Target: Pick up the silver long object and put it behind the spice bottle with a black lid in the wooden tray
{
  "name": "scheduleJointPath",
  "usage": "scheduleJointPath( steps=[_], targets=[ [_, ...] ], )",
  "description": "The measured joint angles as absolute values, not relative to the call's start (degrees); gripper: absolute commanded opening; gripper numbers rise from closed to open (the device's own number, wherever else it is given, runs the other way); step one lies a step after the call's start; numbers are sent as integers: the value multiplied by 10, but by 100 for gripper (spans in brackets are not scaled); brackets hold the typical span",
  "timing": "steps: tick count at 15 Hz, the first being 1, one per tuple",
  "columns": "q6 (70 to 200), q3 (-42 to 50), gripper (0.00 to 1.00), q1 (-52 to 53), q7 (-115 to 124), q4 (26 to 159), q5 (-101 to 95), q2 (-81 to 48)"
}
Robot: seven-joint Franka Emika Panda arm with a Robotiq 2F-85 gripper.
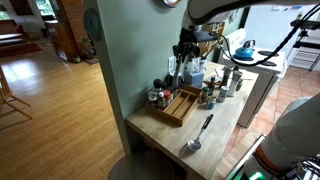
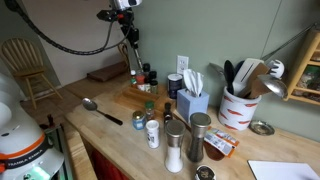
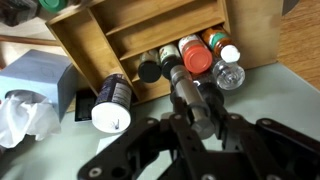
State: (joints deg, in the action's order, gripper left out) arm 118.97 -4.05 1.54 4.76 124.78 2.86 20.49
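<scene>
My gripper [image 3: 195,112] is shut on a silver metal cylinder [image 3: 187,88] and holds it upright over the bottles at the end of the wooden tray [image 3: 150,30]. The cylinder's far end is next to a black-lidded spice bottle [image 3: 149,70] and a red-lidded one [image 3: 195,55]. The shiny spoon [image 1: 200,132] lies on the wooden table in front of the tray [image 1: 178,108], apart from the gripper [image 1: 184,52]. It also shows in an exterior view [image 2: 100,110], with the gripper [image 2: 131,45] high above the tray [image 2: 128,97].
A blue tissue box [image 3: 35,80] and a white-lidded can [image 3: 112,108] stand beside the tray. Steel shakers [image 2: 175,145] and small bottles stand near the table's front. A white utensil crock [image 2: 238,105] stands by the wall. A kettle [image 1: 243,50] is behind.
</scene>
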Motion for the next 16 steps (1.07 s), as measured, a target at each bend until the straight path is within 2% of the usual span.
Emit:
scheduleJointPath(
  steps=[9, 16],
  targets=[
    [1208, -56, 7, 16, 130, 1129, -10, 63],
    [1210, -37, 7, 10, 189, 1090, -47, -2]
  ],
)
